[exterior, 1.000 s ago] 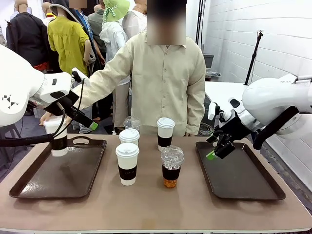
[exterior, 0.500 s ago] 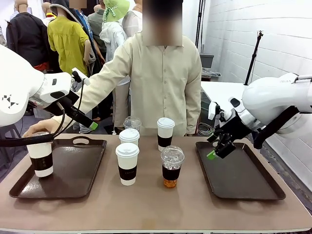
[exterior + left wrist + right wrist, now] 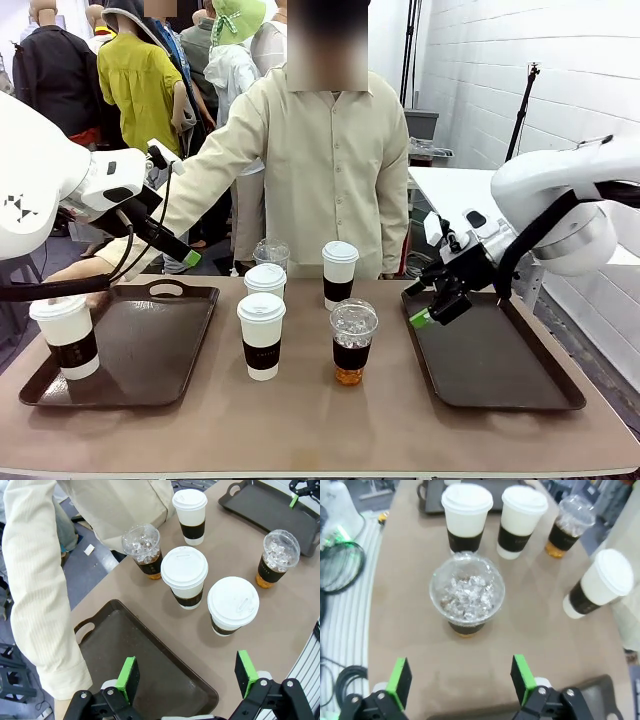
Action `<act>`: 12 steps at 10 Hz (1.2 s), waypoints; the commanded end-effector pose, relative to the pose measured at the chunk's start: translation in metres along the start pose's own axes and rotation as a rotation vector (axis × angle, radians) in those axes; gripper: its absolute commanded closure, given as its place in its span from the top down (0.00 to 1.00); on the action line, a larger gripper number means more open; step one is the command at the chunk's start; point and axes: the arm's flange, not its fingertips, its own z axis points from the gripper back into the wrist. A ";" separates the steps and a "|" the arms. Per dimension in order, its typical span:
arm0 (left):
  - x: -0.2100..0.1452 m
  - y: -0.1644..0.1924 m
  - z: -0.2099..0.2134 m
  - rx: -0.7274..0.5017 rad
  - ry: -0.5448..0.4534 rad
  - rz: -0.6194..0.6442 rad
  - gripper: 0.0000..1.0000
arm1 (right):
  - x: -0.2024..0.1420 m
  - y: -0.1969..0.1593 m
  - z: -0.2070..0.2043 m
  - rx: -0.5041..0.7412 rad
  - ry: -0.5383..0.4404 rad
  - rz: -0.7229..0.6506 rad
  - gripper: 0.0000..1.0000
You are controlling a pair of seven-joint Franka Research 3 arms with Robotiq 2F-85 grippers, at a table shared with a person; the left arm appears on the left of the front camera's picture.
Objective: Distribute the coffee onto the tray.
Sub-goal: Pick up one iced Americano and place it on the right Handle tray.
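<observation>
Jaws of the left gripper [image 3: 186,672] and right gripper [image 3: 461,679] are hanging spread, empty. One white lidded paper cup with a dark brown band [image 3: 65,337] is standing on the left brown plastic tray [image 3: 150,350], below a person's hand [image 3: 78,272]. Three matching cups [image 3: 261,335] and two clear dome-lidded iced drinks [image 3: 353,345] are standing mid-table.
</observation>
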 end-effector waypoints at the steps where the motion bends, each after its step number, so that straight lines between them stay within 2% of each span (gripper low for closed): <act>1: -0.001 0.000 0.000 -0.004 0.004 0.001 1.00 | -0.017 -0.016 -0.010 0.007 -0.067 0.005 1.00; 4: -0.001 0.000 0.000 -0.004 0.004 0.001 1.00 | -0.044 -0.020 -0.030 -0.010 -0.200 -0.008 1.00; 12: -0.001 0.000 0.000 -0.004 0.004 0.001 1.00 | -0.100 -0.034 -0.077 0.033 -0.407 0.016 1.00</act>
